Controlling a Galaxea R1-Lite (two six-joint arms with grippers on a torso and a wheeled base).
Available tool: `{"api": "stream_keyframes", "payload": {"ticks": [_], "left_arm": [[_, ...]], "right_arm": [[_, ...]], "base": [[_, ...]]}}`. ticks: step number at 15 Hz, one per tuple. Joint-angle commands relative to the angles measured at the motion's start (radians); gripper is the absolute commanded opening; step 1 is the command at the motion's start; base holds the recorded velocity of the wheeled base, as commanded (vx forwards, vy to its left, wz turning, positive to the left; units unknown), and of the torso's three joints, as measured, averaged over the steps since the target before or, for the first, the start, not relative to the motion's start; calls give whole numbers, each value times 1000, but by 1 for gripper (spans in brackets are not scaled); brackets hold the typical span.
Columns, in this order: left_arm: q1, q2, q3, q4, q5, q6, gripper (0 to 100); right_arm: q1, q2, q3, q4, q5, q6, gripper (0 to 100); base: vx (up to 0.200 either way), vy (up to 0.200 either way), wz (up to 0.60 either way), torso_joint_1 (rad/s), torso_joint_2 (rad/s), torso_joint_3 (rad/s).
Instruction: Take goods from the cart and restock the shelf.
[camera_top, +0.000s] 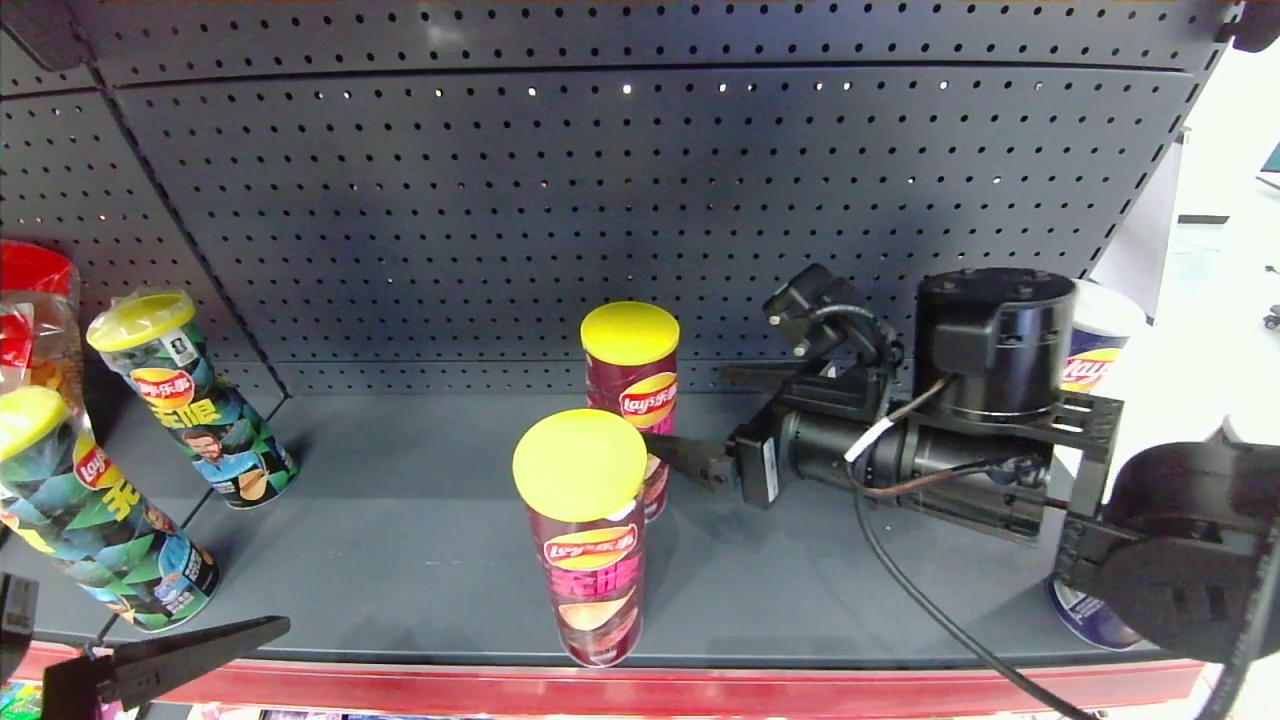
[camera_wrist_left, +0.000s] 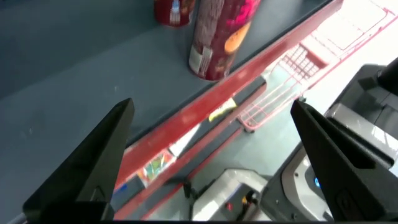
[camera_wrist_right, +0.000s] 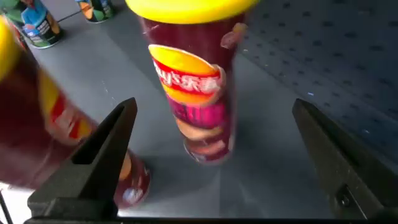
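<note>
Two maroon chip cans with yellow lids stand upright on the grey shelf (camera_top: 400, 540). The front can (camera_top: 585, 545) is near the shelf's red front edge. The rear can (camera_top: 632, 385) stands behind it. My right gripper (camera_top: 668, 445) comes in from the right at the rear can's lower right side. It is open (camera_wrist_right: 214, 107), and the rear can (camera_wrist_right: 196, 106) stands just beyond its spread fingers (camera_wrist_right: 99, 155), with the front can (camera_wrist_right: 56, 130) off to one side. My left gripper (camera_top: 150, 640) hangs open and empty below the shelf's front edge at the lower left (camera_wrist_left: 212, 107).
Green chip cans (camera_top: 190, 400) (camera_top: 90, 520) lean at the shelf's left end. Blue-and-white cans (camera_top: 1095, 340) (camera_top: 1085, 610) stand at the right, partly behind my right arm. A perforated back panel (camera_top: 600, 200) closes the shelf. A red wire cart (camera_wrist_left: 298, 62) stands below.
</note>
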Motion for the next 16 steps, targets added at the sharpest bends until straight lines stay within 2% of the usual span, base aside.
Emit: {"api": "stream_keyframes", "payload": {"ticks": [1,5,9,13,16], "left_arm": [[1,4,2,12,2,0,100],[3,38,-1,18,4,0,100],[23,67,-7,17,9,0,100],[23,93,-10,15,9,1,100],[23,118,-16,12,13,1,100]], "right_arm": [[0,-100,38,5,-10,-2,100],[0,-189,68,43,-18,-7,100],[-3,-286,54,140,-23,-19,100],[-69,-363,68,146,-20,-70,100],[-88,-468,54,285,-17,-68,100]], "base": [[0,0,0,0,0,0],[0,0,0,0,0,0],[0,0,0,0,0,0],[0,0,0,0,0,0],[0,0,0,0,0,0]]}}
